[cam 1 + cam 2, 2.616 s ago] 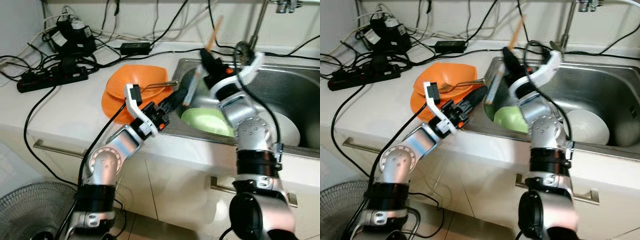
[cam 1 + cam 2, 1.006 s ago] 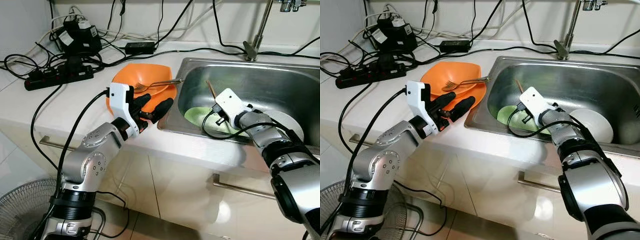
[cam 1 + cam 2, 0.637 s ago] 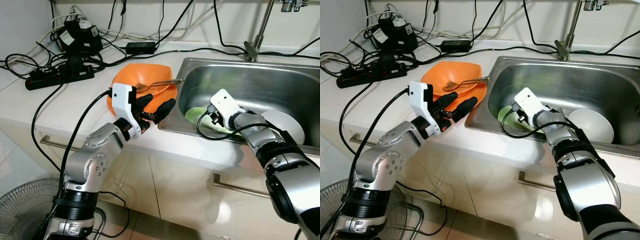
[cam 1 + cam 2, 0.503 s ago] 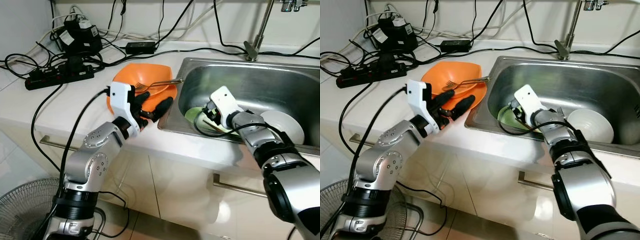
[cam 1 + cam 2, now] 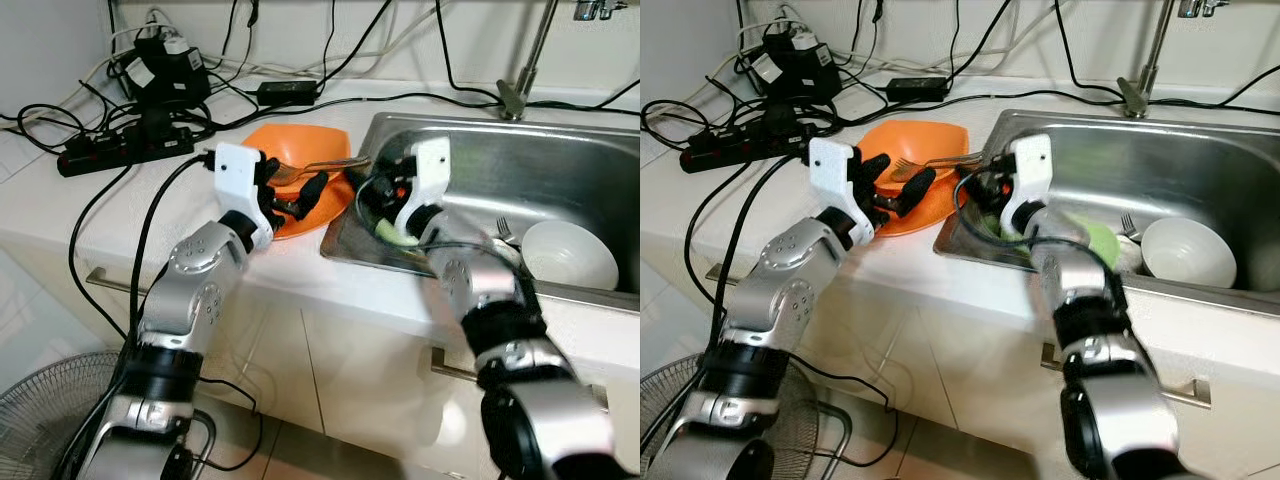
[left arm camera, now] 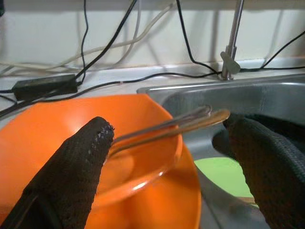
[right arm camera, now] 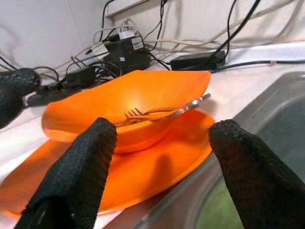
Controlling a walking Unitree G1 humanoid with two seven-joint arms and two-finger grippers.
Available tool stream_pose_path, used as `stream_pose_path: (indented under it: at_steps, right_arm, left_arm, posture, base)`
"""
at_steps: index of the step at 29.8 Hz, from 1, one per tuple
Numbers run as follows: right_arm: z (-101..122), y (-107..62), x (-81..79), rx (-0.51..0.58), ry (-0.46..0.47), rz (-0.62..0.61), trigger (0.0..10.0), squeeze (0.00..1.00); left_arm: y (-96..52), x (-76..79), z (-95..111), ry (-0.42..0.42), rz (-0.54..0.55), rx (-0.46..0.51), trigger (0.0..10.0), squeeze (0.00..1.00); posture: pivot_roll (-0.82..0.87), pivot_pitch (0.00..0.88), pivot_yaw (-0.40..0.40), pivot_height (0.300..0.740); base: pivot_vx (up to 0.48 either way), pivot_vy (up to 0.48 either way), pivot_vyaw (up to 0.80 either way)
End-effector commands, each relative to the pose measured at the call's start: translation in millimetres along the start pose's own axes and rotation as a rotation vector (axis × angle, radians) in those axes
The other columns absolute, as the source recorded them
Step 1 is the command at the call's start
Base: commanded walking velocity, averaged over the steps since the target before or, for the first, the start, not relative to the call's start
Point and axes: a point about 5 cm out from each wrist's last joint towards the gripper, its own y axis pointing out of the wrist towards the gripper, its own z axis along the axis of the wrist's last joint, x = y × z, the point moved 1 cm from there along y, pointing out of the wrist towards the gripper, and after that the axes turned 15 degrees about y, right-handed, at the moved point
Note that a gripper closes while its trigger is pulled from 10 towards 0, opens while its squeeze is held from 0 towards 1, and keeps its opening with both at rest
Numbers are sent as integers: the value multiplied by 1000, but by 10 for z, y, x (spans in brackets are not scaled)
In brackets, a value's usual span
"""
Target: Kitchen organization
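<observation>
From my remote seat I see both arms reaching at the left rim of the stainless steel sink point(image 5: 560, 170). An orange bowl point(image 5: 300, 160), glossy plastic with squared corners, sits on a matching orange plate point(image 7: 143, 176) on the pale countertop point(image 5: 120, 220) just beside the basin. A shiny metal fork point(image 7: 162, 112) lies across the bowl, tines inside, handle jutting over the rim toward the sink.

The left gripper point(image 6: 167, 143) hangs over the near edge of the plate, its two black, knit-textured fingers point(image 6: 81, 162) spread wide and grasping nothing; the fork handle runs between them in the wrist view, untouched as far as I can tell. The right gripper point(image 7: 162, 157) comes from the sink side, fingers likewise parted wide and empty, aimed at the bowl and fork.

In the basin, a white ceramic bowl point(image 5: 568, 255) rests at the right, a second fork point(image 5: 503, 232) just beside it. A green plate point(image 5: 1095, 240) lies mostly hidden behind the right arm. The tap point(image 5: 530, 60) is cut off at the top edge. A tangle of black cables and a power strip point(image 5: 120, 150) crowds the back of the counter; a fan's point(image 5: 50, 420) wire grille is cropped at the lower left.
</observation>
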Motion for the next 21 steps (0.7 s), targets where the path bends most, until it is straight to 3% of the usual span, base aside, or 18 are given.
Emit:
stream_pose_path:
  at_steps: [1, 9, 13, 21]
  right_arm:
    - [116, 1, -57, 47, 25, 6, 10000, 1000]
    - [203, -96, -162, 89, 89, 76, 10000, 1000]
    - [236, -47, -153, 114, 80, 40, 10000, 1000]
    - [165, 59, -289, 110, 159, 115, 10000, 1000]
  left_arm:
    - [30, -17, 19, 19, -5, 8, 10000, 0]
    - [78, 44, -16, 6, -21, 22, 10000, 0]
    - [65, 37, -36, -7, -9, 21, 10000, 0]
    - [44, 41, -52, -35, -13, 28, 10000, 0]
  posture:
    - [-96, 0, 156, 740]
    - [-89, 0, 148, 740]
    - [-82, 0, 145, 740]
    - [-74, 0, 141, 740]
  base:
    - [0, 0, 0]
    - [0, 0, 0]
    - [0, 0, 0]
    - [0, 0, 0]
